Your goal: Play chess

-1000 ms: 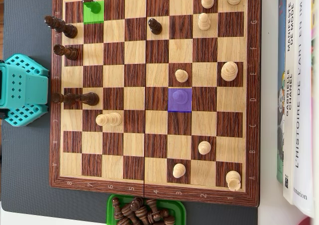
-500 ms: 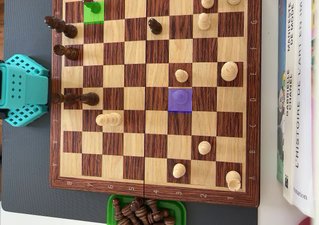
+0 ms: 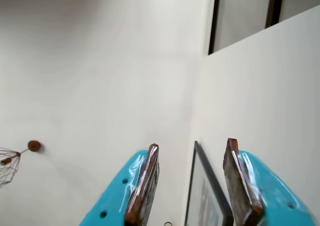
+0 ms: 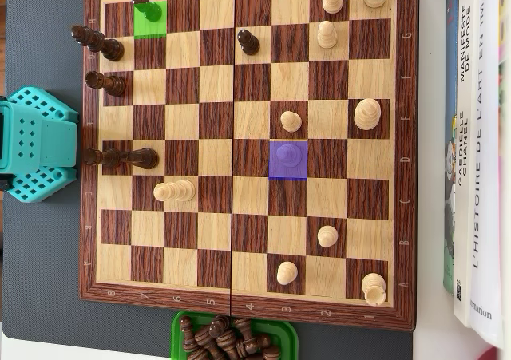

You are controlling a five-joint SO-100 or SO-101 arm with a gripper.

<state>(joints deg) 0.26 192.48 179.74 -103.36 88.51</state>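
In the overhead view a wooden chessboard (image 4: 247, 302) lies on a grey mat. Dark pieces (image 4: 121, 158) stand along its left side, and one dark pawn (image 4: 247, 41) is further in. Light pieces (image 4: 367, 113) are spread over the right half. A green-tinted square (image 4: 149, 19) at the top left holds a piece, and a purple-tinted square (image 4: 287, 160) near the middle holds another. My teal arm's base (image 4: 36, 144) sits left of the board. In the wrist view my gripper (image 3: 192, 144) points up at a white wall, open, with nothing between its brown-padded fingers (image 3: 145, 183).
A green tray (image 4: 283, 332) with several dark pieces sits below the board's bottom edge. Books (image 4: 479, 152) lie along the right side. In the wrist view a dark picture frame (image 3: 207, 186) and a wire lamp (image 3: 7, 163) hang on the wall.
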